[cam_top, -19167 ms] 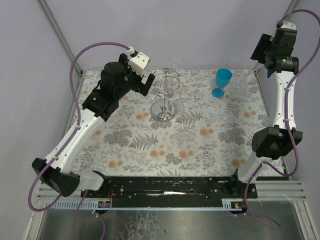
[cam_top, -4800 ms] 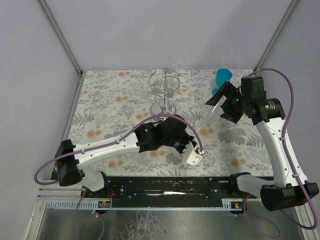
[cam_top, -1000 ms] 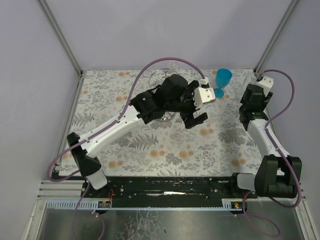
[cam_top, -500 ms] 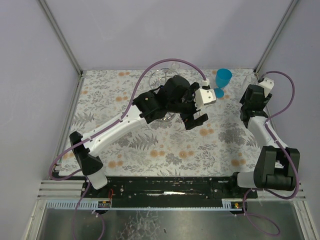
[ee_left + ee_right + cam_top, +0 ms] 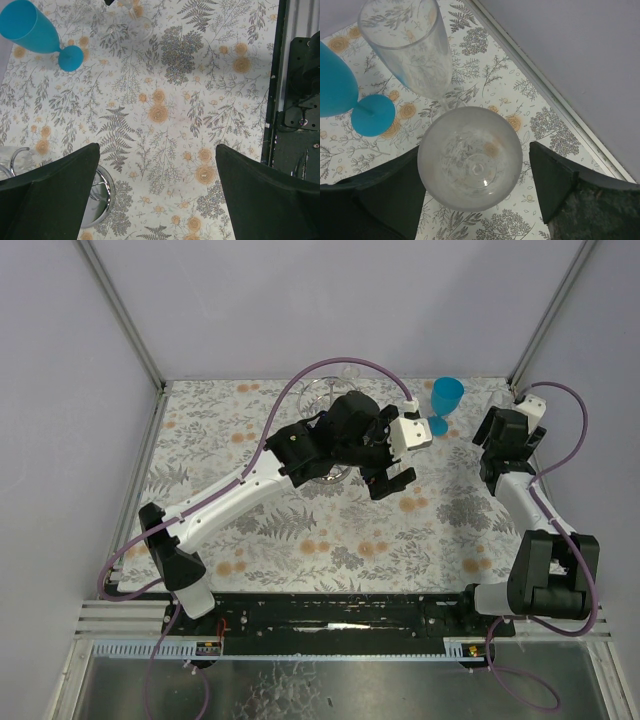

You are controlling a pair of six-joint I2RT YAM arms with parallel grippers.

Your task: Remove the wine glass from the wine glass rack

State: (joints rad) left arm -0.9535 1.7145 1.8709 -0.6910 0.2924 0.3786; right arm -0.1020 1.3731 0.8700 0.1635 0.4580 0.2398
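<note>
The set-down looks finished: the glass (image 5: pixel 470 157) stands on the far-right tabletop (image 5: pixel 485 225) between released right jaws, the left jaws gape empty, and next the right arm should lift clear without tipping it.

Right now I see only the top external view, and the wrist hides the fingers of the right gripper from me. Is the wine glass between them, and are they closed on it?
Observer: It is between them, but not gripped. In the right wrist view the wine glass is upright, mouth up, between the fingers of the right gripper, which is open, with a gap on one side.
Operator: Thank you. The left arm covers the rack for me. Where is its base?
Observer: In the left wrist view the round base of the wine glass rack shows beside one finger of the left gripper, which is open and empty.
</note>
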